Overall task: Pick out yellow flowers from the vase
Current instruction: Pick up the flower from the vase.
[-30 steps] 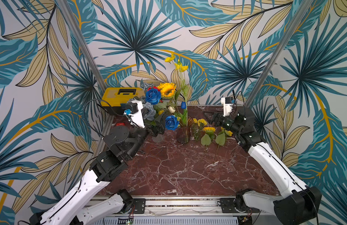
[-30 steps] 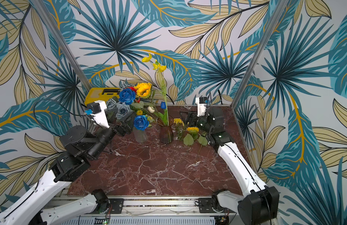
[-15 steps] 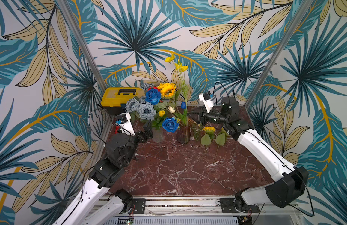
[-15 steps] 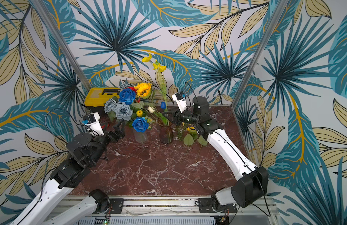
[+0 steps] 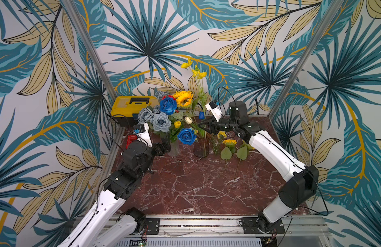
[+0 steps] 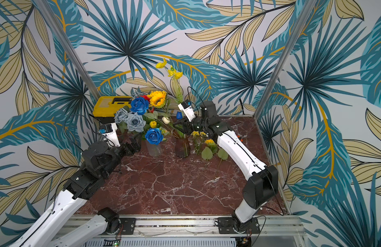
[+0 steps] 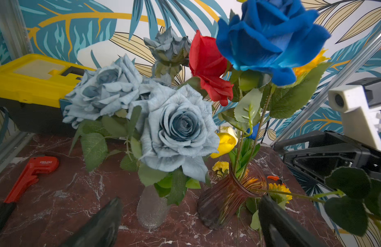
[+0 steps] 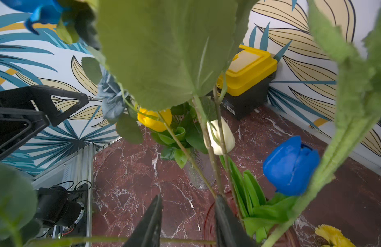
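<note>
A brown ribbed vase (image 5: 201, 147) (image 7: 228, 201) holds a tall sunflower (image 5: 184, 99), yellow poppy blooms (image 5: 198, 72) and several green stems. My right gripper (image 5: 203, 126) (image 8: 188, 196) is among those stems just above the vase mouth, its jaws partly apart; one thin stem crosses the gap and others brush one finger (image 8: 226, 222). My left gripper (image 5: 165, 147) (image 7: 190, 198) stands wide open and holds nothing, up beside the roses in a clear vase (image 5: 174, 147). A small sunflower (image 5: 229, 142) and a yellow pompom (image 5: 221, 134) lie on the table.
Blue roses (image 5: 168, 104), grey roses (image 7: 176, 128) and a red rose (image 7: 206, 66) fill the clear vase. A white tulip (image 8: 219, 134) and a blue tulip (image 8: 292, 164) share the brown vase. At the back left are a yellow toolbox (image 5: 132, 104) and a red wrench (image 7: 31, 171).
My right arm has swung left from the flowers lying on the table to the stems above the brown vase, its jaws narrowing. My left arm has dropped away from the bouquet.
</note>
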`<state>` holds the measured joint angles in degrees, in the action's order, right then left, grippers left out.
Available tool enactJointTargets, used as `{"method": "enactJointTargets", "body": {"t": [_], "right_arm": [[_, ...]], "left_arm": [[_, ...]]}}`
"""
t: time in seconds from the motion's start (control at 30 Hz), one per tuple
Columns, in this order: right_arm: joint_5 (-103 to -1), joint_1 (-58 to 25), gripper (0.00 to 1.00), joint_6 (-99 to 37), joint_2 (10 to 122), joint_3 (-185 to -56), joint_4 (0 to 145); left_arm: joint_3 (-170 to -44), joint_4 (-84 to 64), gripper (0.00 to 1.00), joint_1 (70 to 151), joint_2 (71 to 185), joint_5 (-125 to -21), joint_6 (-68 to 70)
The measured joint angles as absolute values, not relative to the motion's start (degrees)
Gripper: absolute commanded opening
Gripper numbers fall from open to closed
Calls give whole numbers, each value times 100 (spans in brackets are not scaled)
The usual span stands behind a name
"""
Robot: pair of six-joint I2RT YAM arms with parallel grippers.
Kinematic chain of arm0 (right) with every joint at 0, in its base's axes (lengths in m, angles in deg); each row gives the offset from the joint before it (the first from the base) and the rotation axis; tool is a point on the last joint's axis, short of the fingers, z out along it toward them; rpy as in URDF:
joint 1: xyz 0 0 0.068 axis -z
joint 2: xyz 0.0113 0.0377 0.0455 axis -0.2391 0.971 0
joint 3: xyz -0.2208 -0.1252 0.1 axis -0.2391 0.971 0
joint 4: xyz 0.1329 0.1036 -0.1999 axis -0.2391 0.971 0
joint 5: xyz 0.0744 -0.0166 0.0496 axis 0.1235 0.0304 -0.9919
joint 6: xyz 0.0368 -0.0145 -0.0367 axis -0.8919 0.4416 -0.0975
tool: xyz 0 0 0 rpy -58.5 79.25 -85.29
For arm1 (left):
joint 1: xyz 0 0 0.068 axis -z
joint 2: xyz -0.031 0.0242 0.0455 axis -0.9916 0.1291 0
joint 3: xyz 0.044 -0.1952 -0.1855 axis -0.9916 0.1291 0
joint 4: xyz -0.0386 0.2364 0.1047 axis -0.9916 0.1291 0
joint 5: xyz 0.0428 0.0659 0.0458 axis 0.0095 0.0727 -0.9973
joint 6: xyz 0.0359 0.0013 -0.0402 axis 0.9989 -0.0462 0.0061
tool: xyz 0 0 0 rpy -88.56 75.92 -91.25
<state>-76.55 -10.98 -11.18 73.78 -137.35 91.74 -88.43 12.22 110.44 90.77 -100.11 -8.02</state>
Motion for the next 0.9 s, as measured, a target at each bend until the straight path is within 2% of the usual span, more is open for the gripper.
{"method": "enactJointTargets", "body": {"t": [0.4,0.5,0.9], "right_arm": [[-7644,-1229,39,-1040,7986,-14386,9355],[-7642,-1288,26,-1026,8097,-14472,9368],[-7530,-1317,7,-1042,8187,-14511,9454]], "left_arm": [[-8822,1224,100,10731,9214,-9685,-977],[-8811,1220,99,10672,9230,-9641,-1014],[-8673,1231,99,10499,9212,-9473,-1099]]}}
